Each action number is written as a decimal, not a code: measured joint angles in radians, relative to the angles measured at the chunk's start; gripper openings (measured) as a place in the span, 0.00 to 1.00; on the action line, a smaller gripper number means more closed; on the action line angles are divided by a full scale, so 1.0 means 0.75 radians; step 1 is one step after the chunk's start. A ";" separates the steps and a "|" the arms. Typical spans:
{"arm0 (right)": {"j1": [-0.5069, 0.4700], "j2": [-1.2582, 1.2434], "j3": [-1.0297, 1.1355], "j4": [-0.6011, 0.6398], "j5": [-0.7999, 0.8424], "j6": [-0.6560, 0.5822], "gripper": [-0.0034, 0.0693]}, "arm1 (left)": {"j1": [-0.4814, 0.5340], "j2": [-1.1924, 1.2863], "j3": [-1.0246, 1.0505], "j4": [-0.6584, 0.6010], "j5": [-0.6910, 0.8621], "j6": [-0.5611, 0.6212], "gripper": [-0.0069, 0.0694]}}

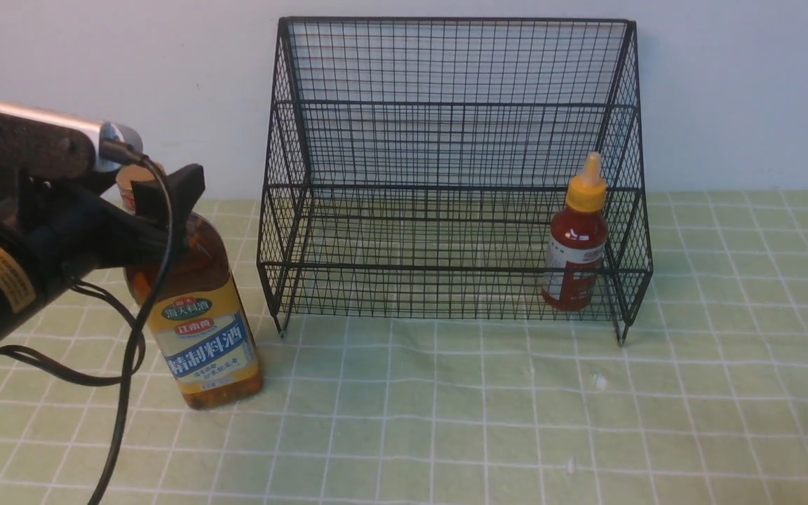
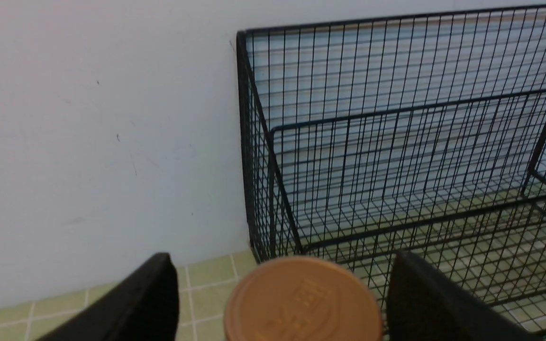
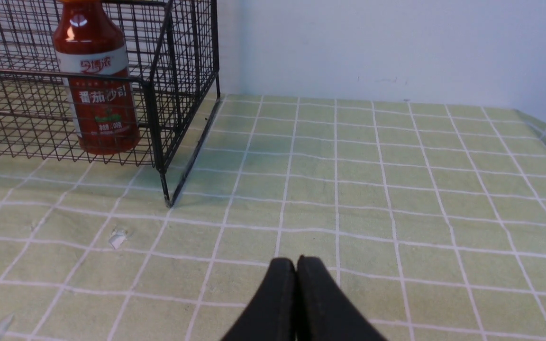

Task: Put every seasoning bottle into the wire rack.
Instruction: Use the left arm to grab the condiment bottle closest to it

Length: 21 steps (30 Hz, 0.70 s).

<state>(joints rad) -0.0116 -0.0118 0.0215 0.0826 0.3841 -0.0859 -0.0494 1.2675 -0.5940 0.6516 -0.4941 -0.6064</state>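
The tall amber bottle (image 1: 204,330) with a yellow-blue label stands on the green checked cloth, left of the black wire rack (image 1: 446,140). My left gripper (image 1: 155,193) is open, with one finger on each side of the bottle's gold cap (image 2: 301,300) and a gap at both sides. The small red sauce bottle (image 1: 578,238) stands upright inside the rack's lowest tier at its right end, and also shows in the right wrist view (image 3: 97,94). My right gripper (image 3: 295,263) is shut and empty, low over the cloth to the right of the rack (image 3: 178,71).
A pale wall runs close behind the rack (image 2: 396,142). The left arm's black cable (image 1: 123,393) hangs down in front of the amber bottle. Small white flecks (image 1: 599,382) lie on the cloth in front of the rack.
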 joint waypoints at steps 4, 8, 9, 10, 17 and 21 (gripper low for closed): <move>0.000 0.000 0.000 0.000 0.000 0.000 0.03 | 0.000 0.046 0.000 0.000 -0.013 0.000 0.55; 0.000 0.000 0.000 0.000 0.000 0.000 0.03 | 0.000 0.046 0.001 0.003 -0.039 -0.005 0.49; 0.000 0.000 0.000 0.000 0.000 0.000 0.03 | 0.000 0.035 0.004 0.006 -0.037 -0.005 0.49; 0.000 0.000 0.000 0.000 0.000 0.000 0.03 | 0.000 0.030 0.006 0.008 -0.037 -0.005 0.49; 0.000 0.000 0.000 0.000 0.000 0.000 0.03 | 0.000 -0.168 -0.101 0.050 0.190 -0.031 0.49; 0.000 0.000 0.000 0.000 0.000 0.000 0.03 | 0.004 -0.212 -0.293 0.139 0.239 -0.148 0.49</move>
<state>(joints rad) -0.0116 -0.0118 0.0215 0.0826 0.3841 -0.0862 -0.0466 1.1087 -0.8136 0.7557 -0.3146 -0.7171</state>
